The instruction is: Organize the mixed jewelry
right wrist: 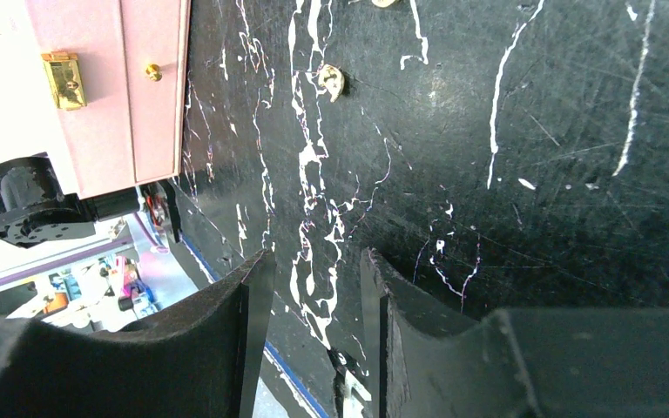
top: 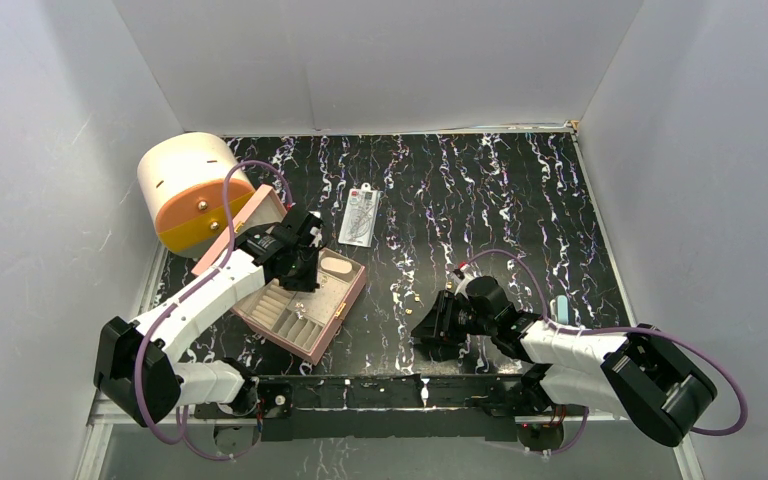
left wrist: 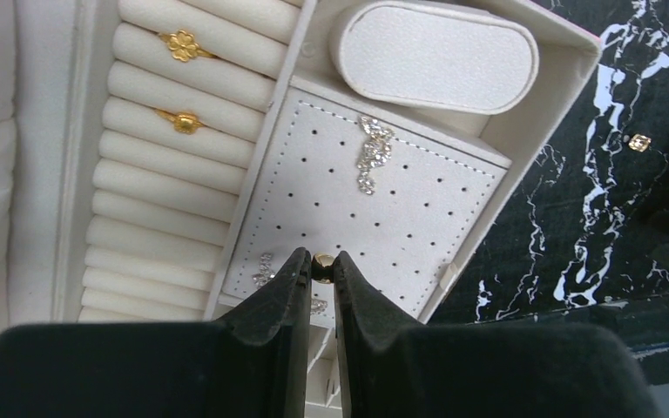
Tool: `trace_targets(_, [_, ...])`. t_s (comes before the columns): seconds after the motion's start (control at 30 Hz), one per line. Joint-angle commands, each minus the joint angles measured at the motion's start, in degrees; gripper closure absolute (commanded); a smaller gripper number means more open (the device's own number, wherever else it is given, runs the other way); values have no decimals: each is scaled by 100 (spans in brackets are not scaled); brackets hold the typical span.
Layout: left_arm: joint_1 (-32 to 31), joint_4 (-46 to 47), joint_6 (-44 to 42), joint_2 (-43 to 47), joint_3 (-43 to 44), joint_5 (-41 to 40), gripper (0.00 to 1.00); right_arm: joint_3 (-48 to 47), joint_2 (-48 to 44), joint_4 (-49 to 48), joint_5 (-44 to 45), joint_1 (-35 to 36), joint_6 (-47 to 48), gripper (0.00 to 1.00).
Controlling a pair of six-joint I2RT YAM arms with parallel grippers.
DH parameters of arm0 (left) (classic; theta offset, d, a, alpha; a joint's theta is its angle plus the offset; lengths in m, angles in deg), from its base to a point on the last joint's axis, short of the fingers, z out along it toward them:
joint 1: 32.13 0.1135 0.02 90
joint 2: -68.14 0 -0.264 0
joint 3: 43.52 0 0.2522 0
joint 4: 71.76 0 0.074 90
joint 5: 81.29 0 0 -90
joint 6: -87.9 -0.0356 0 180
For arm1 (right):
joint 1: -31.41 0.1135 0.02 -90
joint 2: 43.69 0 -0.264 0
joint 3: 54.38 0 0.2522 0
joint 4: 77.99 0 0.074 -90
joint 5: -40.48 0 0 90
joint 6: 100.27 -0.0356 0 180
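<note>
on the bench the open box lies under the left arm. its holed panel sits just below and ahead of the left pincer, which is clamped on a gold stud. the stud is too small to tell its axis. the right pincer hangs apart, with a loose stud ahead, nearer that arm.

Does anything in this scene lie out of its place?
Yes. A few gold studs lie loose on the black table, outside the open jewelry box, where the other pieces sit sorted. The left gripper pinches another over the box.
</note>
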Motion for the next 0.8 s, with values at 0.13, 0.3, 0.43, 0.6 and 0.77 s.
trace_targets(0.13, [-23, -48, 46, 26, -47, -470, 94, -70, -91, 10, 223, 24, 155, 50])
trace_targets(0.3, [-23, 2, 28, -72, -98, -406, 94, -82, -119, 58, 242, 27, 165, 50])
trace_targets(0.43, [-22, 37, 35, -113, -112, -557, 94, -83, -123, 66, 254, 20, 165, 50])
trace_targets(0.6, [-23, 72, 52, -164, -29, -732, 94, -117, -83, 81, 257, 20, 175, 50])
trace_targets(0.77, [-23, 78, 63, -174, -58, -828, 94, -127, -65, 92, 258, 19, 186, 50])
